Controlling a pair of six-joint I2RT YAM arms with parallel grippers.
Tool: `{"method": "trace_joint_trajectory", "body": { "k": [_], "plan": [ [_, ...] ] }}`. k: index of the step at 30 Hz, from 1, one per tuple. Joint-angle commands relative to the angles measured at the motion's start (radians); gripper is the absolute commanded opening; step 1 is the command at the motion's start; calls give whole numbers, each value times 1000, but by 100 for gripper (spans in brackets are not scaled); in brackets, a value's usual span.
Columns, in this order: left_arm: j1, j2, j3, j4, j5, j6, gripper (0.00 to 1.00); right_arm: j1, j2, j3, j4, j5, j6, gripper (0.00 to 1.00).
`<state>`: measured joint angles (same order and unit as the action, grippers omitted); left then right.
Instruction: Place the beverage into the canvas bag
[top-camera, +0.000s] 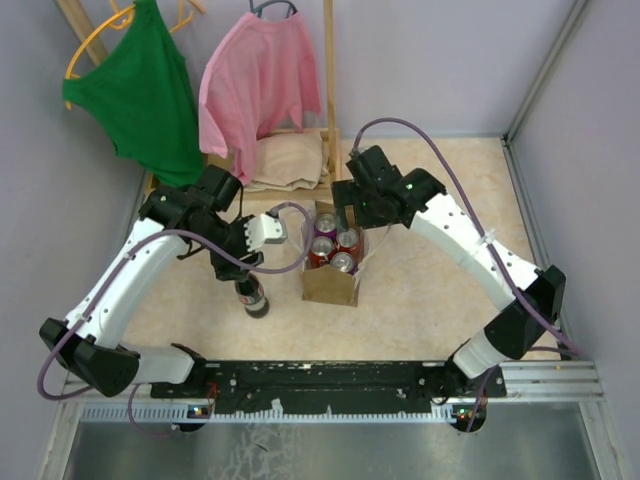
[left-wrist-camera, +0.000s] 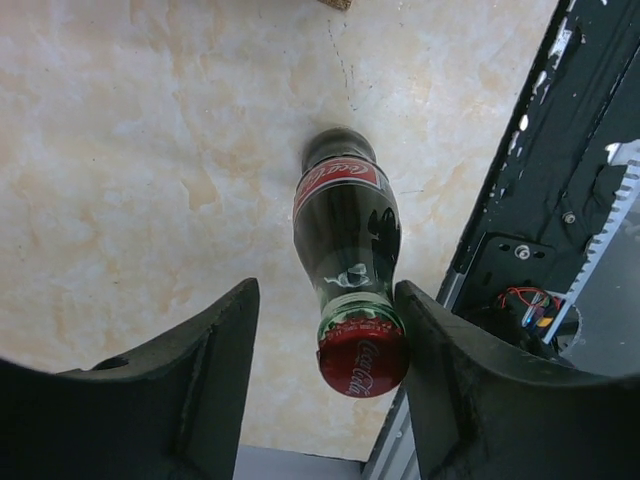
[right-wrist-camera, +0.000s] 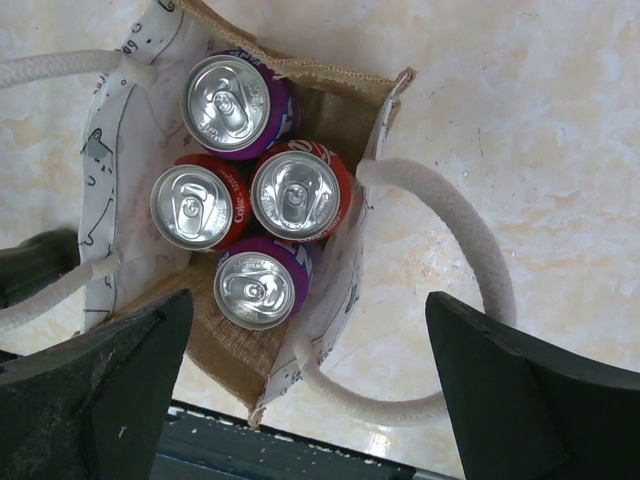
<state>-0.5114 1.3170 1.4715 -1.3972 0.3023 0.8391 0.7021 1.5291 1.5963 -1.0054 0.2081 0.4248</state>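
Note:
The beverage is a dark glass cola bottle (top-camera: 255, 297) (left-wrist-camera: 345, 230) with a red cap, standing upright on the table left of the canvas bag (top-camera: 328, 285). My left gripper (top-camera: 238, 270) (left-wrist-camera: 327, 295) straddles its neck from above. The right finger is against the cap and the left finger stands well apart, so the jaws are open. The tan bag (right-wrist-camera: 225, 350) with white rope handles (right-wrist-camera: 470, 240) holds several cans (right-wrist-camera: 300, 195). My right gripper (top-camera: 350, 210) (right-wrist-camera: 308, 300) hovers over the bag's mouth, wide open and holding nothing.
A green shirt (top-camera: 145, 85) and a pink shirt (top-camera: 262, 75) hang on a wooden rack at the back. A folded beige cloth (top-camera: 290, 160) lies below them. The black base rail (top-camera: 330, 375) runs along the near edge, close to the bottle.

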Motion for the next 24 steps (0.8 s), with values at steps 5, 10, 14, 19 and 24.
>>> {"method": "trace_joint_trajectory", "body": {
  "k": [5, 10, 14, 19, 24],
  "plan": [
    [-29, 3, -13, -16, -1, 5, 22, -9, -62, -13, 24, 10, 18, 99],
    [-37, -1, -10, -17, 15, -16, 0, -9, -73, -28, 24, 12, 22, 99],
    [-39, -6, 1, -17, 27, -26, 0, -9, -83, -46, 30, 11, 28, 99],
    [-39, -2, 55, -15, 35, -41, 0, -9, -92, -65, 36, 11, 29, 99],
    [-39, 7, 106, -15, 46, -60, 0, -9, -92, -70, 38, 11, 28, 99]
  ]
}}
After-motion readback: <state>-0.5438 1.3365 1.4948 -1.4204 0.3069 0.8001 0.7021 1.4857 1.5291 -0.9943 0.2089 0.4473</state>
